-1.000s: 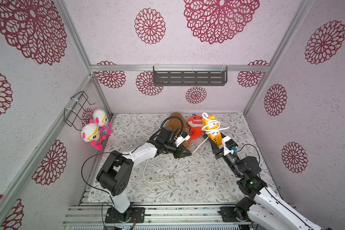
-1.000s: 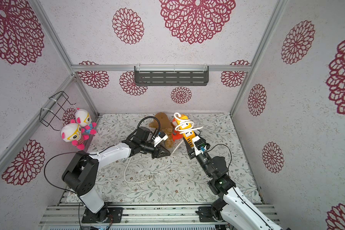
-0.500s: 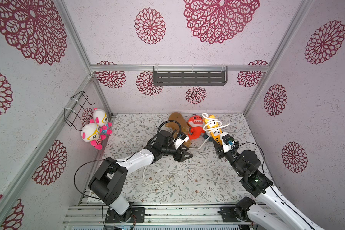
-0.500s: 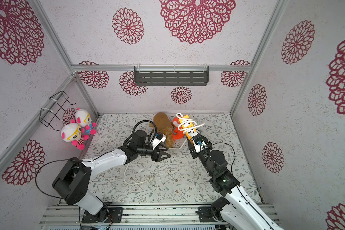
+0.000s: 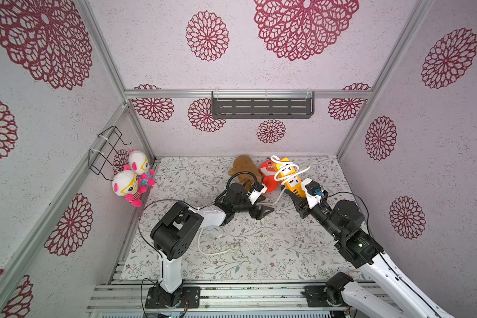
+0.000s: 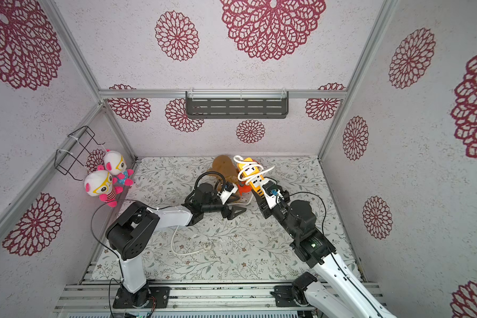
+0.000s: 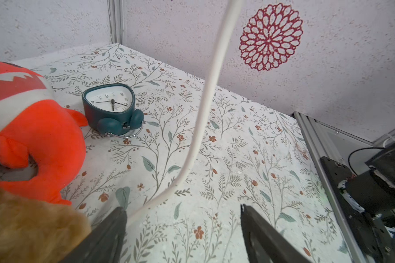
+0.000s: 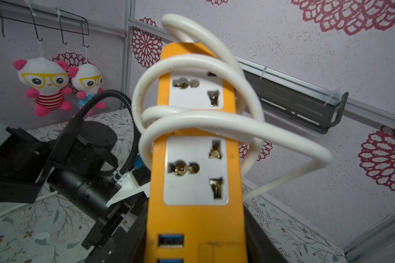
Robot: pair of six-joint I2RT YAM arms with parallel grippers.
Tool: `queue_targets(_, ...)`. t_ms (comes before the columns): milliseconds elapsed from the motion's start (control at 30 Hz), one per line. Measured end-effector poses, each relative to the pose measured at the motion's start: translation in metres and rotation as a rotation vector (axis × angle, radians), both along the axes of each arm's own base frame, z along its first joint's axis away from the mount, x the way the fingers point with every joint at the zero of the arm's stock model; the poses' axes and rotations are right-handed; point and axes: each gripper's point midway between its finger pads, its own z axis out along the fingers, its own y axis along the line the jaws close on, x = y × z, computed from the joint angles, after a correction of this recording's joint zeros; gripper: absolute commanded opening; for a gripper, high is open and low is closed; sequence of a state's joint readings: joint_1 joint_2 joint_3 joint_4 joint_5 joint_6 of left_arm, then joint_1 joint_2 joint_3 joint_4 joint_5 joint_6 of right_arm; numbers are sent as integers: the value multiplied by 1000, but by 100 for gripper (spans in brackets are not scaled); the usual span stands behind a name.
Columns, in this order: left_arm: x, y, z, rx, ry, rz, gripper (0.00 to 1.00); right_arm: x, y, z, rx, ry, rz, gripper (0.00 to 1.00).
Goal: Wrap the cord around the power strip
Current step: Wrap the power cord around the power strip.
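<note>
Plug [image 5: 233, 246] lies on mat [image 5: 259, 261], lower centre. Left gripper [image 5: 265, 212] mid-frame, jaws wide, cord [image 7: 205, 102] running loose between them. Right gripper [image 5: 296, 196] clamped on power strip [image 5: 288, 176], raised right of centre, cord looped around it; orange plush [image 5: 266, 170] just left of it

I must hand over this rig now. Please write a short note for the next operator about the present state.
Left tool: open, holding nothing; the cord passes close by one finger.
Right tool: shut on one end of the power strip, held above the floor.
Done: a few loose cord loops sit around the strip.
Left: a long tail with the plug lies on the floor; probably regrasp it and keep wrapping.
</note>
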State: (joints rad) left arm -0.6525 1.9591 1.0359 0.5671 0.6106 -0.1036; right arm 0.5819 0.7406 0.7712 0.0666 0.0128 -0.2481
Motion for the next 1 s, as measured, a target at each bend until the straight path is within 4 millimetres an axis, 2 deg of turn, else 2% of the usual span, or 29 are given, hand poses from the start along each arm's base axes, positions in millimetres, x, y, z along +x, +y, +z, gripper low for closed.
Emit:
queue_targets(100, 8, -11, -11, -1, 1, 0, 81, -2, 1, 4, 9, 3, 10, 2)
queue_targets(167, 11, -18, -18, 1, 4, -3, 75, -3, 2, 5, 12, 7, 17, 2)
queue_targets(233, 13, -25, -20, -3, 9, -8, 64, -3, 2, 7, 14, 6, 17, 2)
queue_targets(367, 13, -30, -17, -21, 14, -22, 37, -4, 1, 11, 13, 7, 16, 1)
queue_targets(500, 3, -23, -20, -30, 21, -24, 9, -4, -3, 15, 4, 20, 4, 1)
queue_targets(567, -5, -17, -21, -22, 29, -24, 1, -2, -7, 15, 0, 26, -12, 1)
queue_targets(633, -14, -10, -15, -22, 33, -26, 0, 0, -12, 13, -6, 37, -31, 1)
queue_targets(900, -44, 18, 50, -20, -38, -22, 0, 10, -50, 9, -27, 79, -164, 0)
queue_targets(1000, -58, 25, 61, 25, -53, -42, 0, 14, -62, 7, -30, 96, -206, 0)
